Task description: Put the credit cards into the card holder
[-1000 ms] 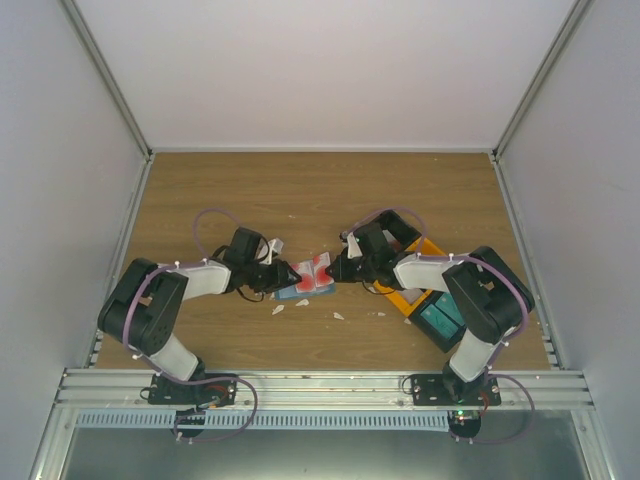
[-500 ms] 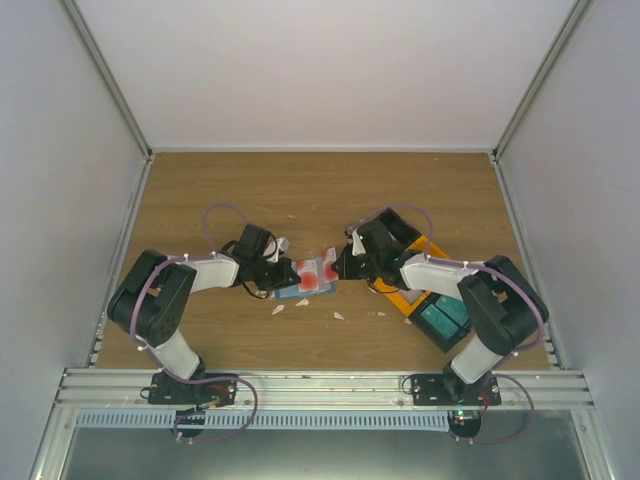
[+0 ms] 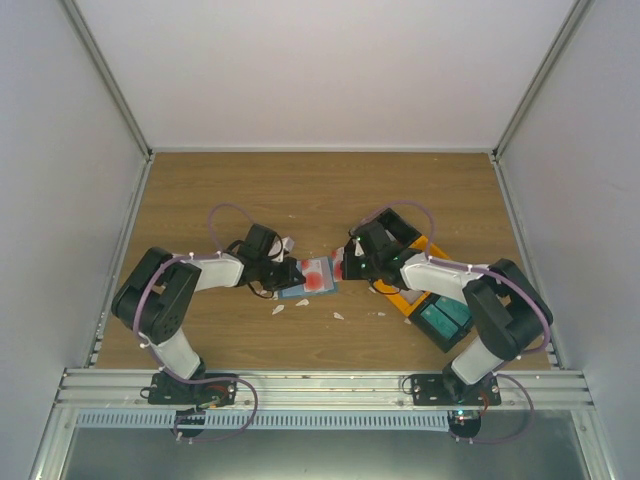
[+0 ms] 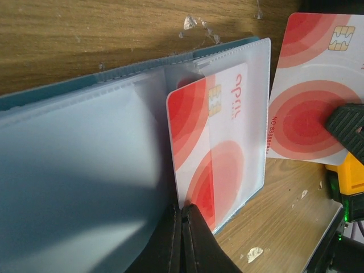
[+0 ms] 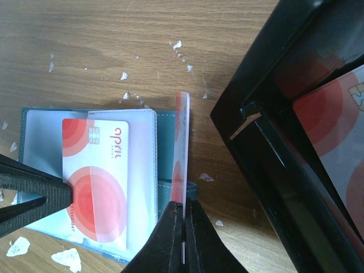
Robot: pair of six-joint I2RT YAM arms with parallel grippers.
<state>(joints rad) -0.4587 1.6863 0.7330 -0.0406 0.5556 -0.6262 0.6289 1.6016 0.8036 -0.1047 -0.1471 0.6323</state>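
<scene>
Left wrist view is showing the left gripper (image 4: 181, 211) clenching the near edge of a credit card (image 4: 196, 142), which is lying partly slid under the clear pocket (image 4: 250, 114) of the card holder (image 4: 79, 170), open on the table (image 4: 85, 34). I'd say the step in hand is seating this card. The right gripper (image 5: 183, 209) is hovering, pinching a second card (image 5: 181, 149) on edge just over the holder's right side. Next, I reckon, the left must push its card fully home and let go. Then the right must tip its card flat and line it up with a pocket mouth. Right wrist view is giving only that second card's thin edge, yet it is revealing more cards (image 5: 335, 108) in the black bin (image 5: 256, 142). The left wrist view is showing the second card's face and chip.
</scene>
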